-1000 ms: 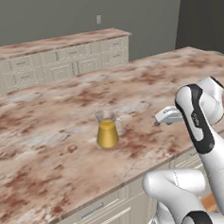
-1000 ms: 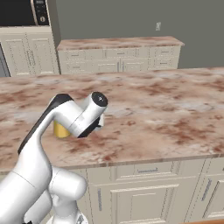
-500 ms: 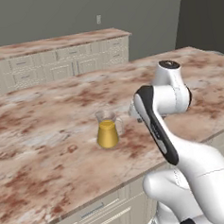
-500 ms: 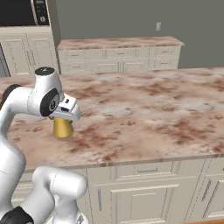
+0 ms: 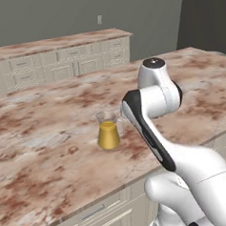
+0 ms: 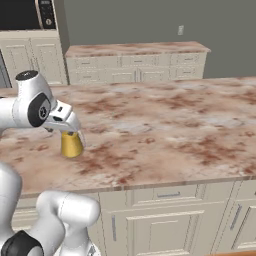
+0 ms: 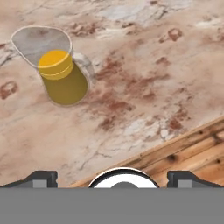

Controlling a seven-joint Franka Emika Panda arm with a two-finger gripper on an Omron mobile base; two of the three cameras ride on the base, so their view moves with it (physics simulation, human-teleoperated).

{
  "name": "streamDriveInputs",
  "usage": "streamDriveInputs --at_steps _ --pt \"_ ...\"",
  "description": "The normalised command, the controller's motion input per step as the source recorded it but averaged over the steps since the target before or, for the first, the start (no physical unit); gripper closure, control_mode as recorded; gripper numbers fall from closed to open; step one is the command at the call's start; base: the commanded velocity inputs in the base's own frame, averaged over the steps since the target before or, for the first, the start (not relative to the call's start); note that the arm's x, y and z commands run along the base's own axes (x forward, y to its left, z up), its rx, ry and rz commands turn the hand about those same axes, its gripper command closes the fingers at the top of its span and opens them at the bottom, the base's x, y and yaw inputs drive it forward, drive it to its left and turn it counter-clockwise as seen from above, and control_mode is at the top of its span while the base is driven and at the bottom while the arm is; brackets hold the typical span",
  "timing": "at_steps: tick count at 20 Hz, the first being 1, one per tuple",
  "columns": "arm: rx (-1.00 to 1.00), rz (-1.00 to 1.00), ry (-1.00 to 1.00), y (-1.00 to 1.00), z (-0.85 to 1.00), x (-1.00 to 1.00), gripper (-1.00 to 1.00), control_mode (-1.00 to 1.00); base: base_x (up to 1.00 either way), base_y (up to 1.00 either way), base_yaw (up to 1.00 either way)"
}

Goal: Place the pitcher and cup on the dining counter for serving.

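Glass, flared pitcher of orange-yellow liquid stands upright on the marbled bench, just beyond the empty, wide-apart jaws.

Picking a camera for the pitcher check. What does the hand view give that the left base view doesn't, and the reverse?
Hand view alone: the pitcher seen from above, its wide mouth and liquid surface, the wooden floor past the counter edge, and the open pincer tips.

Left base view alone: the arm beside the pitcher, the back cabinets, the drawer fronts.

Both: the pitcher upright on the dining counter, unheld.
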Motion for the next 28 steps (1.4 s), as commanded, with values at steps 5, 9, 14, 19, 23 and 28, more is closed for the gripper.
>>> streamDriveInputs --at_steps 5,9,14,19,23,28 --pt "0.00 0.00 0.00 0.00 0.00 0.00 -1.00 1.00 -0.25 -0.18 -0.44" --pt "0.00 0.00 0.00 0.00 0.00 0.00 -1.00 1.00 -0.01 -0.14 -0.83" --pt "0.00 0.00 0.00 0.00 0.00 0.00 -1.00 1.00 0.00 -0.05 -0.91" --pt "0.00 0.00 0.00 0.00 0.00 0.00 -1.00 1.00 0.00 -0.08 -0.91" --pt "0.00 0.00 0.00 0.00 0.00 0.00 -1.00 1.00 0.00 -0.21 -0.87" --pt "0.00 0.00 0.00 0.00 0.00 0.00 -1.00 1.00 0.00 -0.30 -0.85"
